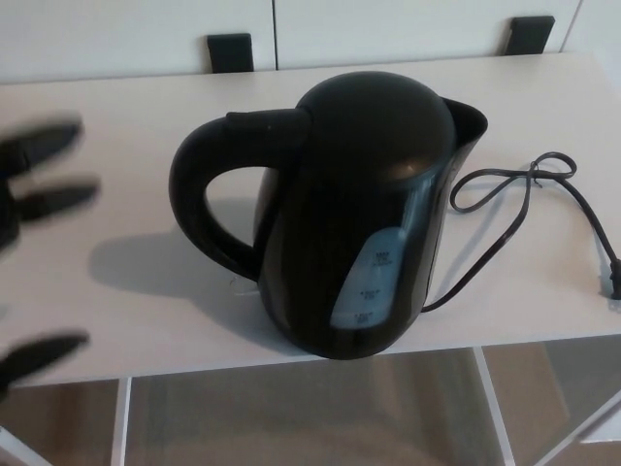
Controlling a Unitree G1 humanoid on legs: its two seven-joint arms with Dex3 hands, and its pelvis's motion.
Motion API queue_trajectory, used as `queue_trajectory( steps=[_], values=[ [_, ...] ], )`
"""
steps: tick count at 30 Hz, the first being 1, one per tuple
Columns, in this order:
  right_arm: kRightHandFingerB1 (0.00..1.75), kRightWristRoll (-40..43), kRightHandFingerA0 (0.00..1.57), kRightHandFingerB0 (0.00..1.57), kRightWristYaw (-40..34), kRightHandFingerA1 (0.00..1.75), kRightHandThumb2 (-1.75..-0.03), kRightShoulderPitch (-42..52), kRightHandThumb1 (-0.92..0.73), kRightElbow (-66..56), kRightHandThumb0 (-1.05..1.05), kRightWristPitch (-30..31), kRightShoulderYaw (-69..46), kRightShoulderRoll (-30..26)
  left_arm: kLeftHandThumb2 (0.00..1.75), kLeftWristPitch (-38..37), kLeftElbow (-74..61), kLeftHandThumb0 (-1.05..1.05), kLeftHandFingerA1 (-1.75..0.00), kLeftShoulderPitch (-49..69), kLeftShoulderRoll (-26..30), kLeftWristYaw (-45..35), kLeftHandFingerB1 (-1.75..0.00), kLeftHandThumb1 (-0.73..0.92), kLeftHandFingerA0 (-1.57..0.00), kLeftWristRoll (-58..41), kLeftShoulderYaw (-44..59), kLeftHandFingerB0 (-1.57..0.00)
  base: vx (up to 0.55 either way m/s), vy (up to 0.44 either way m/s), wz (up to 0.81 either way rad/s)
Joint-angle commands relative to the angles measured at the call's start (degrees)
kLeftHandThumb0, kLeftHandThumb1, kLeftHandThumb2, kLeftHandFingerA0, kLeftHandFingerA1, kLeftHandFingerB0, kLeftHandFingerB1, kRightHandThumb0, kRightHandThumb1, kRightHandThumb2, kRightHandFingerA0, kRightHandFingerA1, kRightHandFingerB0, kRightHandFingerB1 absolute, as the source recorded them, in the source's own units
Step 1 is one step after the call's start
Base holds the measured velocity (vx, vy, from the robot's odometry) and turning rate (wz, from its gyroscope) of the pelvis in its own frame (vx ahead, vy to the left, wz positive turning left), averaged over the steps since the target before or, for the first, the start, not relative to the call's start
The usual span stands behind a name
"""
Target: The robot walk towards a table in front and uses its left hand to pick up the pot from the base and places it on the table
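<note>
Empty, fingers (58,199) apart: left hand (12,216) left of the pot (359,214), clear of handle (186,199).

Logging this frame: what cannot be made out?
Head view:
Base: hidden under the pot, if present.
Left hand: motion-blurred, cut off by left edge.
Cord: plug end cut off by right edge.
Level marks on pot's window: too small to read.

Bright, even room light washes the white table (543,107). The pot (359,214) throws a soft shadow toward my left, so the light probably comes from my right. My left hand (39,201) is smeared by blur, while the pot stays sharp and faintly glossy.
</note>
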Motion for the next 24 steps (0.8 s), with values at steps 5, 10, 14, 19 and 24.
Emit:
queue_trajectory(
  steps=[5, 10, 14, 19, 24],
  values=[
    [0.73, -0.2, 0.74, 0.52, -0.7, 0.83, -0.84, -1.8, -0.26, 1.8, -0.63, 0.5, -0.8, -1.6, 0.69, 14.4, 7.6, -0.41, -0.34, -18.5, -1.2, 17.1, -0.18, 0.36, 0.00, 8.6, -4.3, 0.00, 0.00, 0.000, 0.00],
    [0.73, -0.4, 0.72, 0.52, -0.6, 0.83, -0.85, -1.9, -0.27, 1.8, -0.64, -0.1, -0.6, -1.5, 0.69, 11.0, 14.5, -0.46, -0.45, -20.9, -2.0, 16.8, -0.31, 0.29, -0.05, 20.6, -13.4, -0.03, 0.00, 0.000, 0.00],
    [0.74, -0.3, 0.73, 0.52, -0.8, 0.84, -0.85, -2.3, -0.26, 2.2, -0.65, -0.1, -0.7, -1.2, 0.65, 7.5, 19.2, -0.51, -0.40, -21.7, -2.4, 16.5, -0.24, 0.34, -0.04, 25.5, -18.0, -0.08, 0.00, 0.000, 0.00],
    [0.74, -0.5, 0.74, 0.52, -1.2, 0.85, -0.85, -2.9, -0.26, 2.2, -0.67, 0.3, -0.6, -1.3, 0.77, 6.6, 22.4, -0.61, -0.22, -23.1, 0.1, 13.7, -0.14, 0.39, 0.00, 29.3, -23.4, 0.00, 0.00, 0.000, 0.00],
    [0.75, -0.4, 0.74, 0.53, -0.8, 0.85, -0.84, -3.0, -0.26, 2.0, -0.69, 0.1, -0.6, -1.4, 0.74, 9.5, 23.2, -0.67, -0.03, -24.1, 1.5, 9.9, 0.00, 0.41, 0.00, 27.7, -26.5, 0.00, 0.00, 0.000, 0.00]
  ],
)
